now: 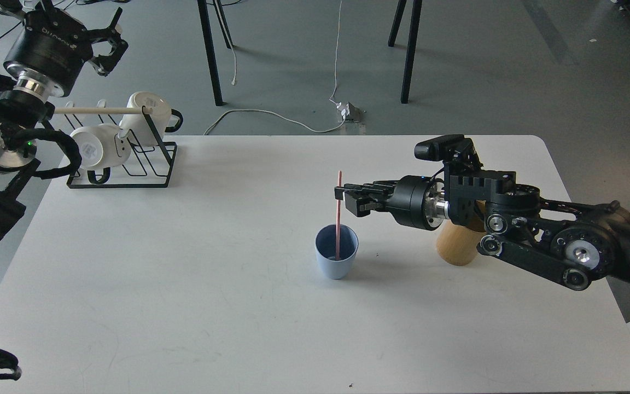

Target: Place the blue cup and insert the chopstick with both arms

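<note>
Blue cup [336, 250] upright mid-tabletop [184, 284], slightly toward the right edge. Pink chopstick [338, 213] stands in it, lower end inside on the cup's floor, top rising well above the rim. Right hand [342, 192] reaches in from the right edge, fingers clamped on the stick near its top. Tan bamboo cylinder [457, 246] behind that arm, partly hidden. Left hand [108, 41] raised past the far-left corner, fingers spread, holding nothing, above the black mug rack [145, 158] with white mugs [148, 115].

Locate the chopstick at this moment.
In the head view, the chopstick stands upright in the blue cup at table centre, its upper part between the right gripper fingers.
</note>
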